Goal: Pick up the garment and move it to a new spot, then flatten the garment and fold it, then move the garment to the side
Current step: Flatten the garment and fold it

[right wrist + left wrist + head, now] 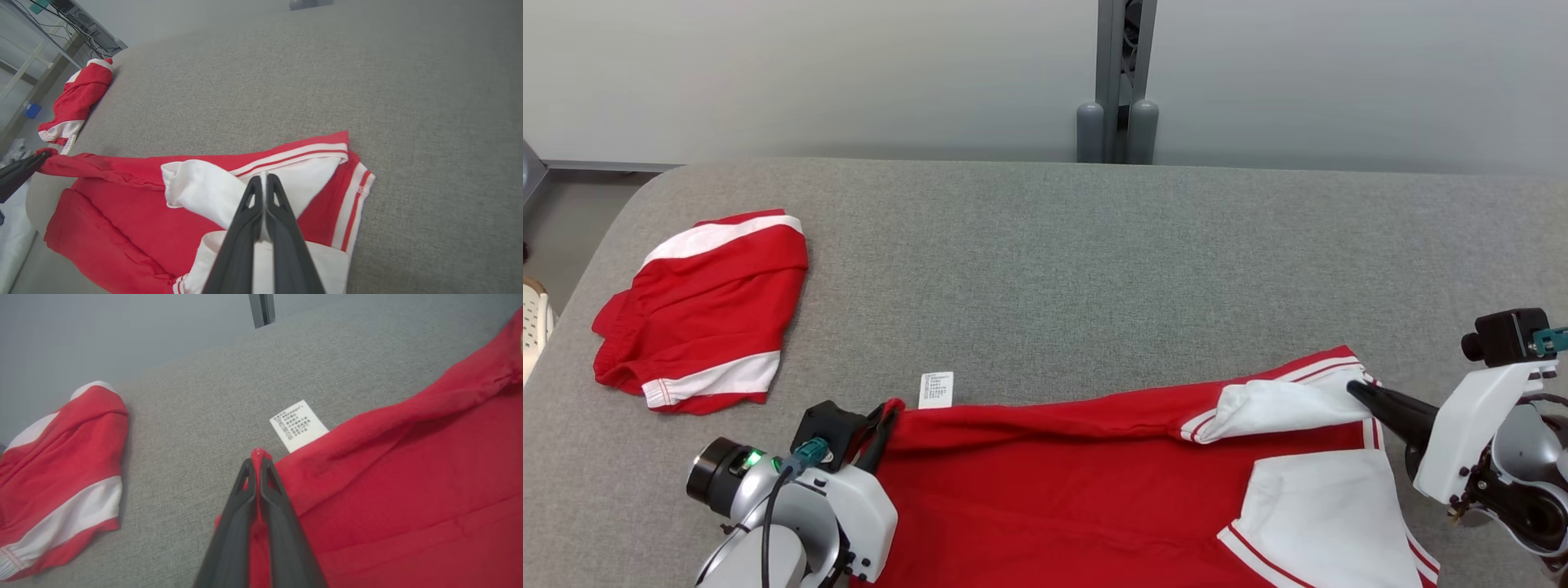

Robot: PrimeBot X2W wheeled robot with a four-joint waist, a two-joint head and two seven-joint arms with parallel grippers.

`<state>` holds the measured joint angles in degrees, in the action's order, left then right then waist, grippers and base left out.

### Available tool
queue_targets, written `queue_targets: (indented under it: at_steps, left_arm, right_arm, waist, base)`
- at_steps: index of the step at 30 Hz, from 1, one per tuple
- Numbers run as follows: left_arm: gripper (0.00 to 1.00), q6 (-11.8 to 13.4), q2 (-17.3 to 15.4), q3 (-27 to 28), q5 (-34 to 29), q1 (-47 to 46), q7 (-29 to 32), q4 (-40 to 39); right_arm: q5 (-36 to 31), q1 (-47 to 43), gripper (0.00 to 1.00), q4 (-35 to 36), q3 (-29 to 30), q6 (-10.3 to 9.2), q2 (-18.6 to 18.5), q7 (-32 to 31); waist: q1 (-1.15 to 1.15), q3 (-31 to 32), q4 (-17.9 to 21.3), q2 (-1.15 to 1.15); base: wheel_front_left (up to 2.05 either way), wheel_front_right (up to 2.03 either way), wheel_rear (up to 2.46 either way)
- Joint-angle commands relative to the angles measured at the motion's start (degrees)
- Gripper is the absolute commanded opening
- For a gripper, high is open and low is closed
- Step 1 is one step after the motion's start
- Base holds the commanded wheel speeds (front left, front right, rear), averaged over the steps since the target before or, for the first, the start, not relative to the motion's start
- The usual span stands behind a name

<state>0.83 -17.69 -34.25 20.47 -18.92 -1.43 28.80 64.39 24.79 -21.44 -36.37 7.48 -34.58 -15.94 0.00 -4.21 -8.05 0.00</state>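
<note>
Shirt (1078,482): near table (1094,261) edge, part spread, far hem taut.
Left gripper (884,416): pinched on red corner.
Right gripper (1357,391): pinched on white sleeve.
Flattening apparently under way; fold and side move outstanding.
Shorts (707,310): far left.

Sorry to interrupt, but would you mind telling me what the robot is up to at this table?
The robot is handling a red and white jersey lying on the grey padded table. Its left gripper is shut on a red corner beside the care label. Its right gripper is shut on the white sleeve. A pair of red and white shorts lies apart at the table's left.
</note>
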Motion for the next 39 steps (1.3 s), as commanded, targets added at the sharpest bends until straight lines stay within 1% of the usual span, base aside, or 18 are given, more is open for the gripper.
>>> queue_targets:
  at_steps: [1, 7, 10, 15, 20, 30, 34, 37, 38, 39]
  left_arm:
    - [0.0, 0.12, -0.97, -0.02, -0.32, 0.84, 0.48, -1.14]
    - [0.0, -1.29, -3.34, -1.61, -1.01, 1.78, 2.55, -4.37]
    - [0.0, -1.71, -3.89, -2.2, -0.99, 2.35, 3.37, -5.31]
    - [0.0, -1.79, -4.93, -2.88, -1.02, 3.0, 4.93, -7.26]
    - [0.0, -1.44, -6.03, -3.28, -0.97, 3.52, 6.15, -8.43]
    - [0.0, -1.64, -8.01, -4.28, -1.23, 4.33, 7.92, -9.68]
    - [0.0, -2.11, -8.49, -4.75, -1.15, 4.36, 8.77, -10.31]
    - [0.0, -2.62, -8.97, -5.28, -0.95, 4.5, 9.49, -10.73]
    - [0.0, -2.97, -9.05, -5.56, -0.79, 4.63, 9.7, -10.86]
    - [0.0, -3.29, -9.11, -5.82, -0.55, 4.79, 10.14, -10.92]
  right_arm:
    - [-0.02, -1.52, 0.0, 0.5, 0.99, 0.03, -0.37, -1.63]
    - [-0.37, -4.43, 0.0, 2.92, 4.23, 0.03, 0.63, -6.02]
    - [-0.18, -5.37, 0.0, 3.66, 5.5, 0.03, 1.15, -7.75]
    - [-0.71, -7.63, 0.0, 5.89, 8.71, 0.03, 2.19, -12.23]
    - [-0.65, -10.16, 0.0, 7.5, 12.43, 0.03, 3.38, -18.88]
    - [-6.24, -14.87, 0.0, 11.19, 20.61, 0.03, 7.68, -27.74]
    - [-8.72, -16.91, 0.0, 12.74, 23.56, 0.03, 9.7, -32.21]
    - [-10.72, -18.16, 0.0, 14.01, 26.56, 0.03, 11.64, -34.31]
    - [-11.49, -18.43, 0.44, 14.48, 27.37, 0.03, 12.37, -34.9]
    - [-12.44, -18.62, 1.0, 14.64, 28.29, 0.03, 13.16, -35.55]
  waist:
    - [0.0, -0.06, -0.03, 0.0]
    - [0.0, -0.16, -0.06, 0.0]
    - [0.0, -0.21, -0.05, 0.0]
    - [0.0, -0.41, 0.14, 0.0]
    - [0.0, -0.36, 0.37, 0.0]
    - [0.0, -0.26, 0.49, 0.0]
    - [0.0, -0.21, 0.47, 0.0]
    - [0.0, -0.27, 0.49, 0.0]
    - [0.0, -0.33, 0.5, 0.0]
    - [0.0, -0.38, 0.51, 0.0]
  base:
    - [0.0, 0.0, 0.0]
    - [0.0, 0.0, 0.0]
    - [0.0, 0.0, 0.0]
    - [0.0, 0.0, 0.0]
    - [0.0, 0.0, 0.0]
    - [0.0, 0.0, 0.0]
    - [0.0, 0.0, 0.0]
    - [0.0, 0.0, 0.0]
    - [0.0, 0.0, 0.0]
    - [0.0, 0.0, 0.0]
